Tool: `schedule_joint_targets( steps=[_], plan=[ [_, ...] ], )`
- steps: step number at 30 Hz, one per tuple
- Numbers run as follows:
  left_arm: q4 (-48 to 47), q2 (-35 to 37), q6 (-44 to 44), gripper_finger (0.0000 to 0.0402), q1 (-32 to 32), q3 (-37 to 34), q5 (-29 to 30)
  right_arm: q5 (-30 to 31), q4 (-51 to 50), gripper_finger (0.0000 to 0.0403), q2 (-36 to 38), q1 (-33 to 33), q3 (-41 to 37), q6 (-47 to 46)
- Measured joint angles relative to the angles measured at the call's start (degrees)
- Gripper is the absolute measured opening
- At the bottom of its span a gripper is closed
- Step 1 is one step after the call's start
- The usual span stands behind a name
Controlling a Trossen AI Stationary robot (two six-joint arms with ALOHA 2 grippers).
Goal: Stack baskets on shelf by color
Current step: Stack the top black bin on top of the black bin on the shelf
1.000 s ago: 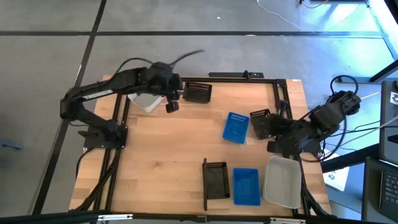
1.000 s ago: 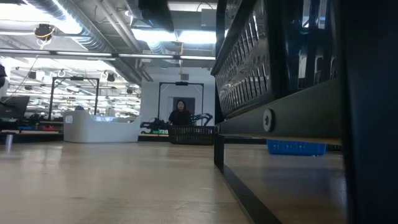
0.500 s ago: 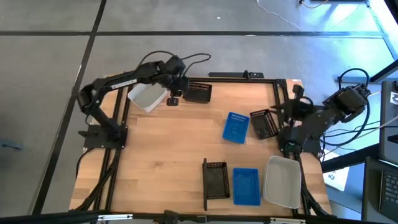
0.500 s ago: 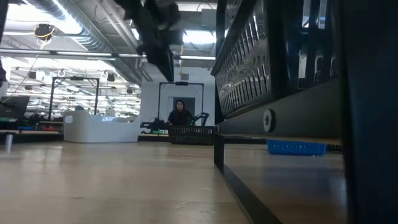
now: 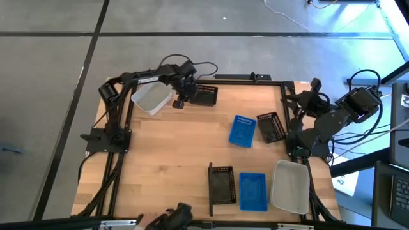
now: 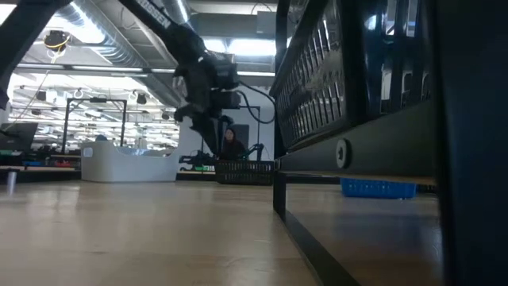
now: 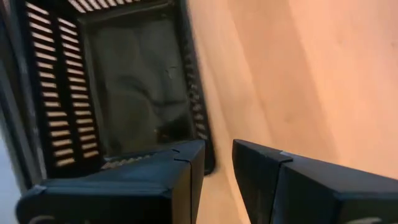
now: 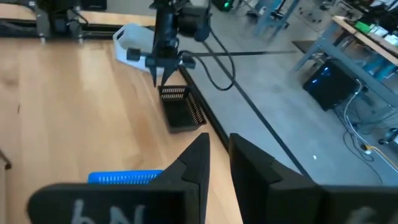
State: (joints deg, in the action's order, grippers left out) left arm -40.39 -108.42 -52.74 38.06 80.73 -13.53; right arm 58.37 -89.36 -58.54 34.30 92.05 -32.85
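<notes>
the left gripper (image 5: 179, 102), fingers narrowly parted and empty, hovers beside the black basket (image 5: 204, 94) at the worktop's far edge. it looks light and stiff; pinch its slotted wall.

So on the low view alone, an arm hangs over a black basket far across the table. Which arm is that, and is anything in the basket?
Observer: The left one. The left gripper hangs over the far black basket, at its end nearest a white basket. Its wrist view shows the black one empty.
Operator: And the other arm?
Observer: The right gripper is raised at the table's right edge, pointing across toward the left arm, over no basket.
Operator: What blocks my right half?
Observer: The shelf, holding a slotted black tub, a blue tub and a white tub side by side, none stacked.
</notes>
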Motion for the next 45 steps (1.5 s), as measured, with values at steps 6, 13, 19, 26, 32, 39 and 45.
schedule_joint_targets(
  steps=[6,13,19,26,32,39,45],
  plan=[
    [1.5,-1.5,-2.1,0.0075,0.3,0.0,0.7,1.3,0.0,0.006,-0.1,0.0,0.0,-1.5],
    [2.7,-3.1,-3.3,0.0075,0.3,0.0,1.1,3.6,0.0,0.006,-0.1,0.0,0.0,-1.5],
    [4.5,-5.1,-3.4,0.0075,0.2,0.0,2.9,4.2,0.0,0.006,0.0,0.0,0.0,-1.6],
    [10.1,-6.8,-3.5,0.007,0.1,0.0,5.0,4.1,0.0,0.006,0.0,0.0,0.0,-1.8],
    [10.1,-6.3,-5.5,0.0007,-1.3,0.0,11.0,4.1,0.0,0.006,0.0,0.0,0.0,-1.8],
    [9.5,-2.7,-5.9,0.0001,-3.2,0.0,22.0,3.1,0.9,0.006,-0.3,0.0,0.0,-7.8],
    [11.0,3.7,-7.2,0.0001,-5.7,0.0,31.3,3.2,0.9,0.006,-0.7,0.0,-1.3,-5.6]
  ],
)
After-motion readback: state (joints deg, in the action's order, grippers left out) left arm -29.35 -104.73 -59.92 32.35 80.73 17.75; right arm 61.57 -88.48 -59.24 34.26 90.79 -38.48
